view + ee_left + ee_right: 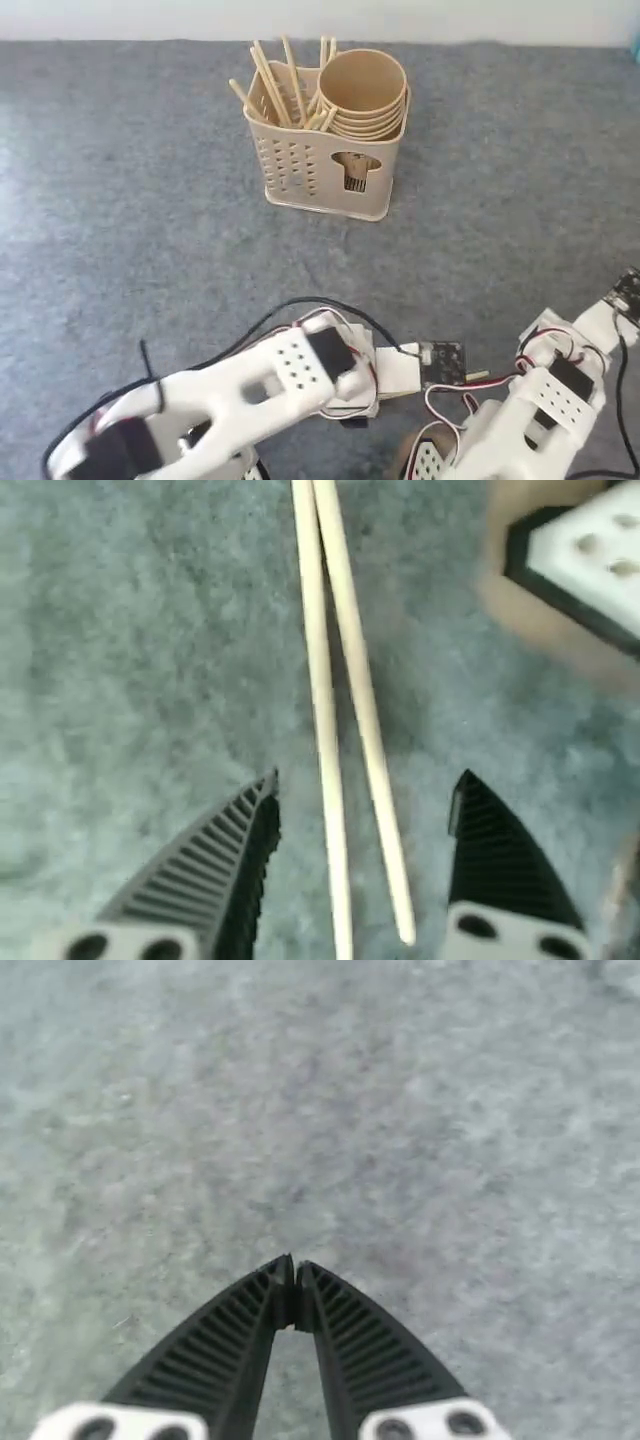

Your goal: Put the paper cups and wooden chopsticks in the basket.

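Observation:
A beige perforated basket point(325, 170) stands at the back of the grey mat. It holds a stack of paper cups point(363, 95) on its right side and several wooden chopsticks point(278, 82) on its left. Two more wooden chopsticks point(340, 720) lie side by side on the mat. My left gripper point(365, 790) hangs open just above them, one finger on each side of the pair. My right gripper point(294, 1278) is shut with nothing in it, low over bare mat. Both white arms point(290, 385) sit at the front of the high view.
The other arm's white body with a tan patch point(580, 560) lies close beside the chopsticks in the left wrist view. Grey mat point(120, 220) stretches open between the arms and the basket.

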